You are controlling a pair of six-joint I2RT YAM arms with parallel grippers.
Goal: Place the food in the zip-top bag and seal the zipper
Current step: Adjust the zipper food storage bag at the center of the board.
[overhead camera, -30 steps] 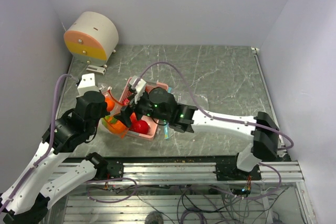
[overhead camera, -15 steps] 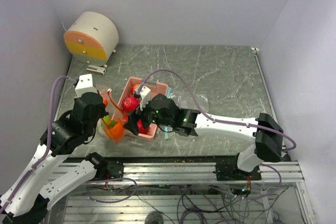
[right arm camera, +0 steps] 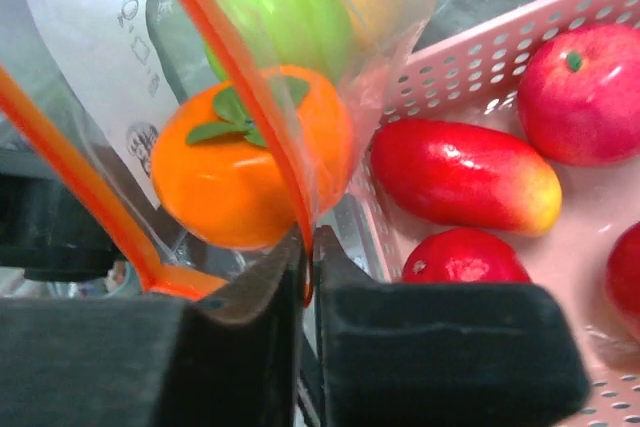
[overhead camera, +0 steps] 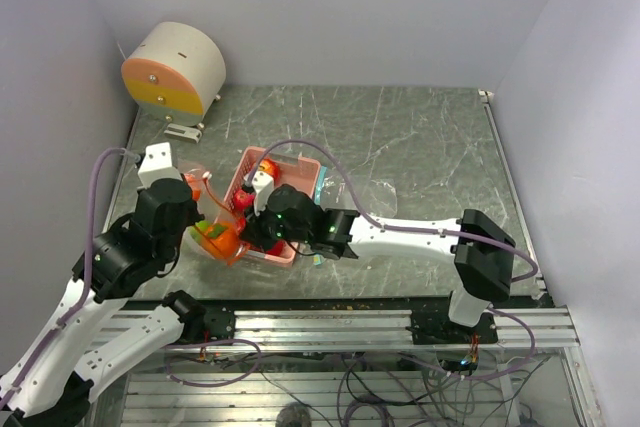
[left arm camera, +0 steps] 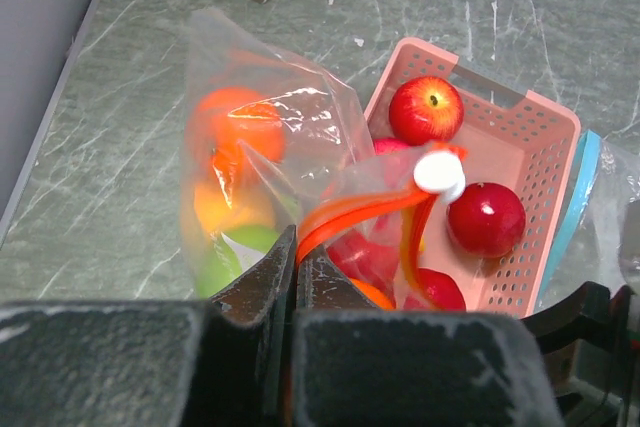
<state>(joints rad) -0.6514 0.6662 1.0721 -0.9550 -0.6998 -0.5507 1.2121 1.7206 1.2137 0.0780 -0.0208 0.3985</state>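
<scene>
my left gripper [left arm camera: 295,272] is clamped tight on the orange zipper [left arm camera: 360,212] of the zip-top bag [left arm camera: 250,117], no gap between the jaws. my right gripper [right arm camera: 308,247] is likewise pinched on the same orange strip, at the near left corner of the pink basket [left arm camera: 545,127]. the bag stands open against the basket's left side, mouth held up between both tools, white slider [left arm camera: 440,172] over the basket. inside the bag: an orange [right arm camera: 235,167] and a green apple [right arm camera: 285,12]. red apples [left arm camera: 427,109] lie in the basket. a teal strip [left arm camera: 578,197] lies along the basket's right side. grey marbled table [overhead camera: 420,137]; cream and orange drum [overhead camera: 175,69] behind the basket to the left; pale walls [overhead camera: 350,7].
</scene>
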